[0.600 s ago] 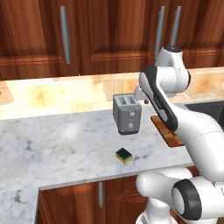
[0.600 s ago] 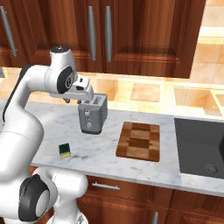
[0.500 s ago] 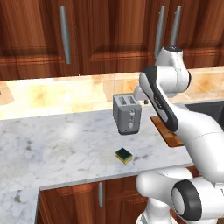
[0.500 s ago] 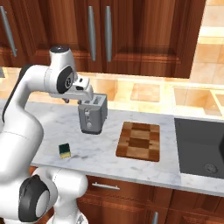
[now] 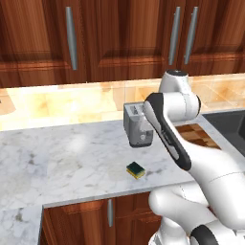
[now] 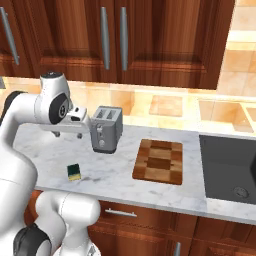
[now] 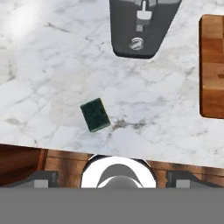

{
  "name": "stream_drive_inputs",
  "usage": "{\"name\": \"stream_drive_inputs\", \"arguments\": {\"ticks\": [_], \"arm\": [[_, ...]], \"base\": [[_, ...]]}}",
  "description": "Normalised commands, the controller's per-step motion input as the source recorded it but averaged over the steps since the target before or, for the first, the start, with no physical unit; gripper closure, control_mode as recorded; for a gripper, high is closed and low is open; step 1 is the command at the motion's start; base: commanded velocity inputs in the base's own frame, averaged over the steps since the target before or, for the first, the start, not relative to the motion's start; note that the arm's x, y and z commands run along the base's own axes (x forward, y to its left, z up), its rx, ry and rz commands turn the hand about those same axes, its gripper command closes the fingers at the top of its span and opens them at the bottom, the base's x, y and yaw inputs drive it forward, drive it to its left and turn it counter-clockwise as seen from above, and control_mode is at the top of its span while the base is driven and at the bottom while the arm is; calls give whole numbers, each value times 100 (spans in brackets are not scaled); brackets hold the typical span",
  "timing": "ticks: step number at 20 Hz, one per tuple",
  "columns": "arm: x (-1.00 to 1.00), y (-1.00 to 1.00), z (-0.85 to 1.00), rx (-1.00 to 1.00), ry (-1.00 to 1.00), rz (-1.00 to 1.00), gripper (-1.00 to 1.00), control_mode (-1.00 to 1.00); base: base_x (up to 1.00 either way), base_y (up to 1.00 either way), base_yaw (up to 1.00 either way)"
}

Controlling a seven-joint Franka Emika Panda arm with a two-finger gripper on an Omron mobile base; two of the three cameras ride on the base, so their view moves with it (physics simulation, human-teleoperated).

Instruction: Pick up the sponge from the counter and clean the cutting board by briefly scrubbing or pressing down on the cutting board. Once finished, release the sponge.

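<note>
Right base view: dark wooden cabinets (image 6: 150, 40) above the white marble desk (image 6: 50, 145), toaster (image 6: 106, 129), checkered cutting board (image 6: 159, 161) beside it, sponge (image 6: 74, 172) near the front edge, gripper (image 6: 67, 134) spread wide, empty, above.

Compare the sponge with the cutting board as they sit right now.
The sponge is a small block with a dark green top; the cutting board is a far larger flat slab of checkered reddish-brown wood. The sponge lies on one side of the toaster, the cutting board on the other. Both rest flat on the counter, untouched.
</note>
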Motion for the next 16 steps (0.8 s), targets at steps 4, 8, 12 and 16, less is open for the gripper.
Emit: {"name": "stream_drive_inputs", "arguments": {"ticks": [4,8,12,16], "arm": [[-20,38,-68,-1,25,8,-100,-100],[-1,10,-47,-5,23,7,-100,-100],[0,12,-47,-9,8,7,-100,-100],[0,7,-42,-4,0,11,-100,-100]], "base": [[0,0,0],[0,0,0],[0,0,0],[0,0,0]]}}
